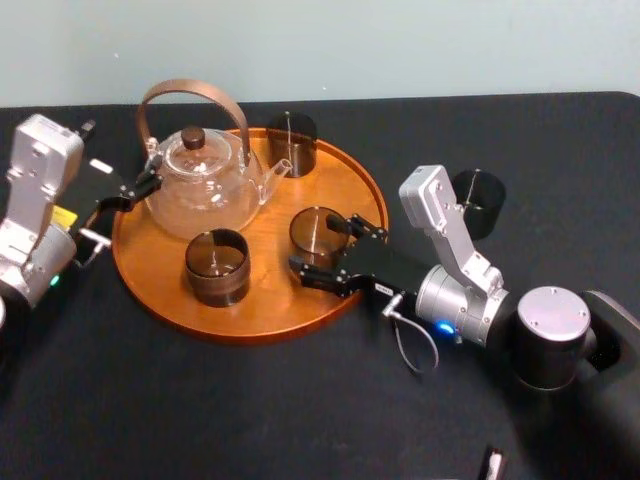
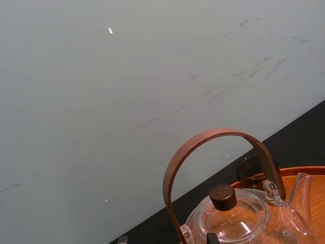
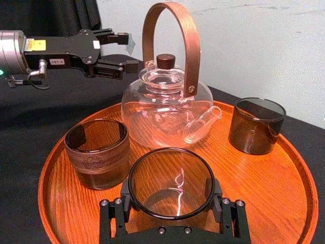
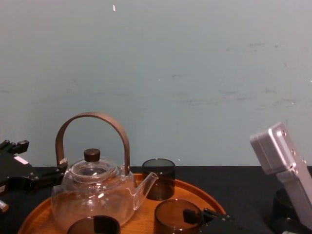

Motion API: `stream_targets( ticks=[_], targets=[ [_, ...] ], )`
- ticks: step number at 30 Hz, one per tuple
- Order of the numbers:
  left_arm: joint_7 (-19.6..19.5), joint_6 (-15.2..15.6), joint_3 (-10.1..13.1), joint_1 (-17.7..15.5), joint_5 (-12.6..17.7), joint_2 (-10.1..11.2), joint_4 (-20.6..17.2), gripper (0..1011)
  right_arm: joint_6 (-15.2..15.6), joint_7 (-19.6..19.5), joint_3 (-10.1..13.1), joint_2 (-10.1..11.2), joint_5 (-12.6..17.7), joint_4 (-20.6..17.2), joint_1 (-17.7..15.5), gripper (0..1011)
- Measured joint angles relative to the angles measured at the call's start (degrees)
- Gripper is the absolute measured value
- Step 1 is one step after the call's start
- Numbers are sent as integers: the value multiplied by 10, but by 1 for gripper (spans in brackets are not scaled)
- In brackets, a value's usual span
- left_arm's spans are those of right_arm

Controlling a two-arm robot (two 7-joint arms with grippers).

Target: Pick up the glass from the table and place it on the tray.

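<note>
Smoky round drinking glass [image 3: 170,178] is clamped on both sides by my right tool [image 3: 170,197], over the front-right part of the round orange-brown wooden tray [image 1: 270,300]. Can't tell if its base touches the wood. Also on the tray: clear glass teapot with brown arched handle [image 1: 205,185], front dark glass [image 1: 217,265], rear dark glass [image 1: 291,142]. Stray dark glass [image 1: 478,203] stands on the matte black desk [image 1: 200,410], right of the tray. Left tool [image 3: 126,52] is at the tray's left rim, fingers apart, empty.

On table [image 1: 250,400], tray [image 1: 265,325] holds teapot [image 1: 205,185]; lone glass [image 1: 478,203] right of tray.
</note>
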Motion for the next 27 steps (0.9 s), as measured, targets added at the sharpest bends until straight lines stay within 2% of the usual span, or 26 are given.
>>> stream_targets(
  ticks=[13, 17, 24, 27],
  targets=[
    [0, 0, 0, 0, 0, 0, 0, 1001, 1, -1, 0, 1, 0, -2, 0, 908],
    [0, 0, 0, 0, 0, 0, 0, 1001, 1, -1, 1, 2, 0, -3, -1, 993],
    [0, 0, 0, 0, 0, 0, 0, 1001, 4, 4, 2, 4, 7, -6, -3, 1002],
    [0, 0, 0, 0, 0, 0, 0, 1001, 15, 3, 3, 9, 12, -17, -8, 1002]
  ],
)
